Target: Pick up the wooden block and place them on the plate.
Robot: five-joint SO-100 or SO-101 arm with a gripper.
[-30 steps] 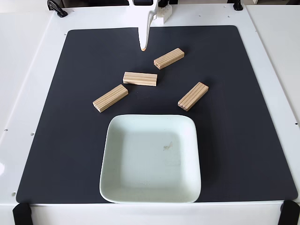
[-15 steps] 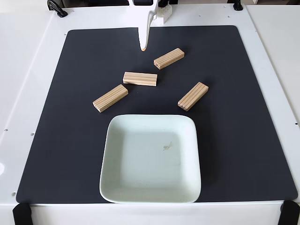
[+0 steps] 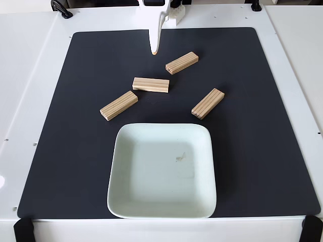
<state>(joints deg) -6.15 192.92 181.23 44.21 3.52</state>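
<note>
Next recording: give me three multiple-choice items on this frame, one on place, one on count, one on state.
1. Where do the wooden blocks lie?
A. inside the plate
B. on the black mat beyond the plate
C. on the white table

2. How many wooden blocks show?
A. two
B. three
C. four

3. What is in the plate?
A. a block
B. just a small brownish mark
C. the claw

Key: 1 B, the wooden blocks sit on the black mat, off the plate. 2 C, four count out. 3 B, the brownish mark alone is inside; the claw hangs at the far edge.
</note>
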